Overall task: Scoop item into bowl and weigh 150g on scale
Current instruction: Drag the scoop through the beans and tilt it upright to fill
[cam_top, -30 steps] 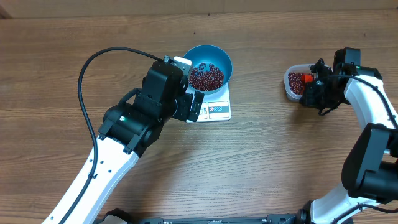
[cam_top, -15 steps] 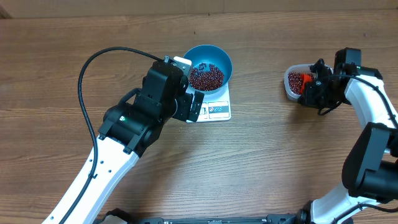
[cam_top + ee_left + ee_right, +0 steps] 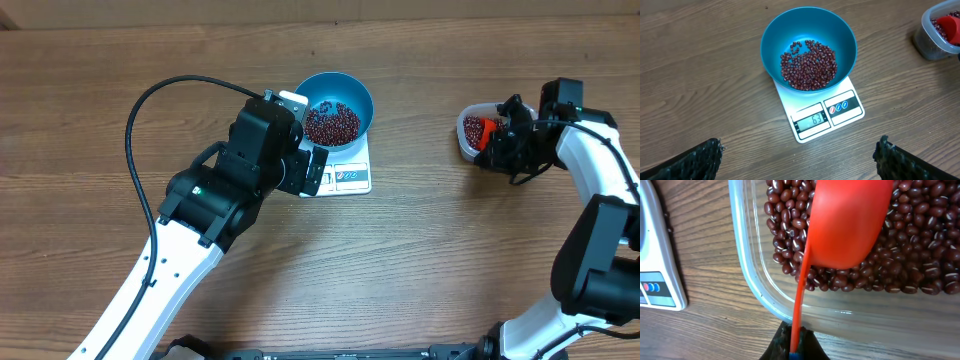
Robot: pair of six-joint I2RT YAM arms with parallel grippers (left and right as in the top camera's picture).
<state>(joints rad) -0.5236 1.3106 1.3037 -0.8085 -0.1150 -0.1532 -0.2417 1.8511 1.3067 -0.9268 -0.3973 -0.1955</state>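
A blue bowl (image 3: 337, 104) (image 3: 808, 47) stands on the white scale (image 3: 345, 176) (image 3: 827, 115), with a layer of dark red-brown beans (image 3: 808, 65) in its bottom. My left gripper (image 3: 797, 159) hovers by the scale's left edge, jaws wide open and empty. At the right, my right gripper (image 3: 793, 345) (image 3: 497, 147) is shut on the handle of a red scoop (image 3: 847, 222) (image 3: 486, 128). The scoop's underside faces the camera, and its bowl rests over the beans (image 3: 920, 260) in the clear tub (image 3: 752, 265) (image 3: 470, 133).
The left arm's black cable (image 3: 150, 110) loops over the table's left part. The scale's edge (image 3: 657, 270) shows to the left of the tub in the right wrist view. Bare wooden tabletop lies between the scale and the tub.
The red scoop has shifted slightly over the tub, with the right gripper turning a little. The left arm has not moved.
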